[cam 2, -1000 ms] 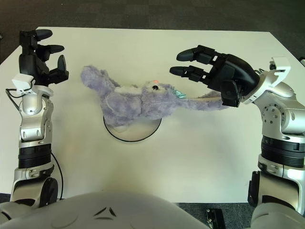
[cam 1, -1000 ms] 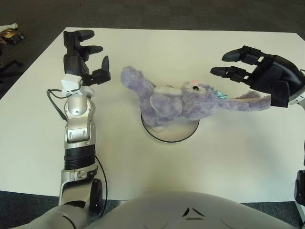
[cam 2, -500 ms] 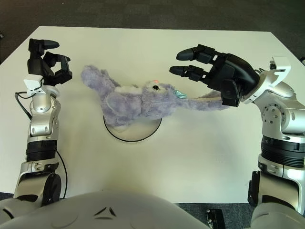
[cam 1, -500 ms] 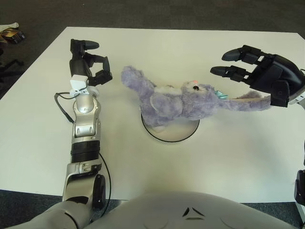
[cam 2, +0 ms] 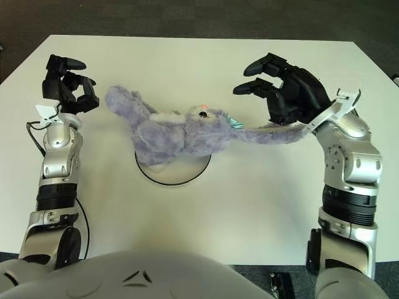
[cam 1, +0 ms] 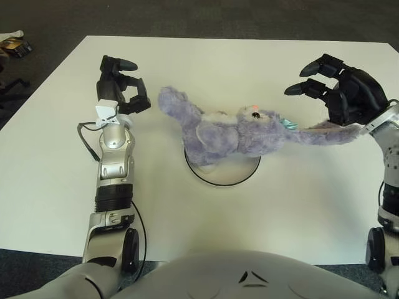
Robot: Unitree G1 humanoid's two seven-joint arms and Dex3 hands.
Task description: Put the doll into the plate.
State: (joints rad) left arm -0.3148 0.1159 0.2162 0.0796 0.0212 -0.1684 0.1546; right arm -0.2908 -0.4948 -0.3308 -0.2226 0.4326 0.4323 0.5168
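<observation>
A purple plush doll lies on its side across a white plate with a dark rim, in the middle of the table. Its body covers the plate's far half. One end sticks out to the left and a long thin limb reaches right along the table. My right hand hovers over the tip of that limb with fingers spread, holding nothing. My left hand stands upright just left of the doll's left end, fingers curled and empty, not touching the doll.
The white table spreads around the plate. Its far edge meets dark carpet. A small object lies on the floor beyond the far left corner.
My left hand has curled its fingers shut and shifted a little right toward the doll. My right hand has tilted up and drawn in over the limb's tip. The doll has not moved.
</observation>
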